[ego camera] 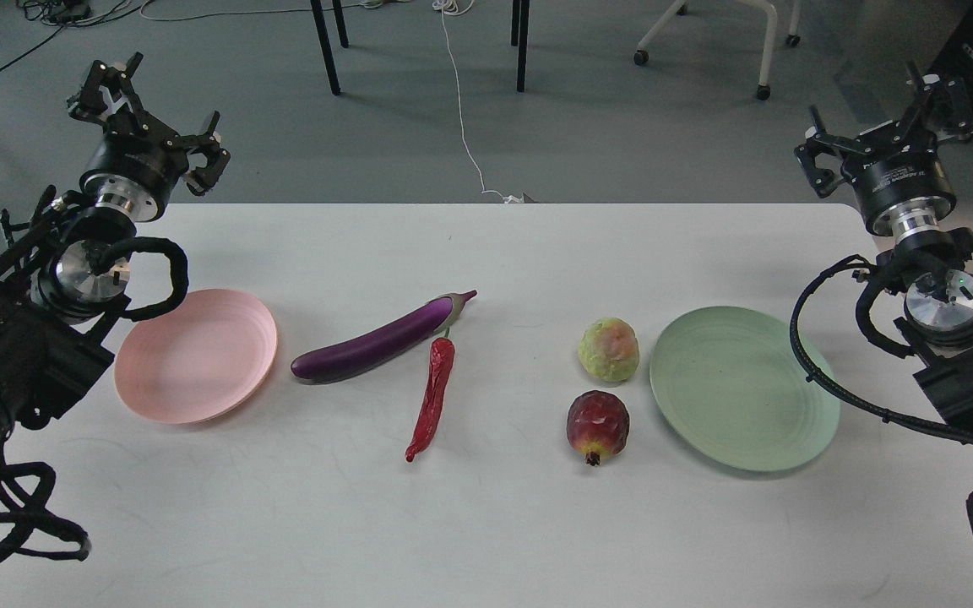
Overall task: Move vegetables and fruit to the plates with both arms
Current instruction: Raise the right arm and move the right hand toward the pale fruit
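Note:
A long purple eggplant (pixel 381 339) lies slantwise on the white table (pixel 486 523), left of centre. Just below its stem end lies a thin red chili pepper (pixel 432 397). Right of centre sit a yellow-green fruit (pixel 609 349) and, nearer to me, a dark red pomegranate (pixel 597 426). The pink plate (pixel 196 355) lies at the left, the green plate (pixel 744 387) at the right; both hold nothing. My left gripper (pixel 157 118) hangs open past the table's far left corner. At the far right, my right gripper (pixel 879 118) is open too. Neither holds or touches anything.
Beyond the table is grey floor with black table legs (pixel 326 46), a white cable (pixel 463 118) and a wheeled chair base (pixel 761 51). Black cable loops hang from both arms over the table's left and right edges.

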{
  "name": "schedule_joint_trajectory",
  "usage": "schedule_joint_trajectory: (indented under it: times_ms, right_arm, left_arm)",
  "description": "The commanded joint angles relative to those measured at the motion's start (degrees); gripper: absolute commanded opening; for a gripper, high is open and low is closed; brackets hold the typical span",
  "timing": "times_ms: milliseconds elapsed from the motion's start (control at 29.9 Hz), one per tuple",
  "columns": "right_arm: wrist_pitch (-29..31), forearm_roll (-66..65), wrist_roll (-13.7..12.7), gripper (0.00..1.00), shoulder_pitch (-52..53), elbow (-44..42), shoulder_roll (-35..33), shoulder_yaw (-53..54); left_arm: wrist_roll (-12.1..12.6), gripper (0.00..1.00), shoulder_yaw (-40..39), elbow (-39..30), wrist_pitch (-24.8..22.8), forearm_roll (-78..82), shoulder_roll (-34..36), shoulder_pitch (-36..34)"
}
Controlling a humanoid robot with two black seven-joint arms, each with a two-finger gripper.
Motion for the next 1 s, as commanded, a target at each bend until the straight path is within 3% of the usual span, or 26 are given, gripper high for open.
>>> schedule_joint_trajectory:
  times_ms: [0,267,568,769,969]
  right_arm:
    - [0.0,-1.0,0.1,1.00,0.6,0.5,-0.4,-1.6]
    - [0.0,-5.2,-0.1,1.00,8.5,1.5,-4.7,-12.4]
    - [0.0,-9.3,0.1,0.99,34.1,4.8,-5.4,-50.5]
    - [0.0,-23.9,0.3,0.99,48.7,12.3,-0.4,-74.0]
    - [0.0,-43.5,0.4,0.98,53.9,19.0,5.6,-85.5]
  left_arm:
    - [-0.2,0.98,0.1,-0.1,0.1,0.2,0.4,0.1]
    - [-0.1,0.98,0.0,-0.1,0.0,0.1,0.7,-0.1]
    - [-0.3,0.98,-0.1,-0.1,-0.3,0.0,3.0,-0.1]
    - [-0.2,0.98,-0.1,-0.3,-0.3,0.0,3.5,-0.1]
    - [-0.1,0.98,0.0,-0.3,-0.4,0.0,3.9,-0.1]
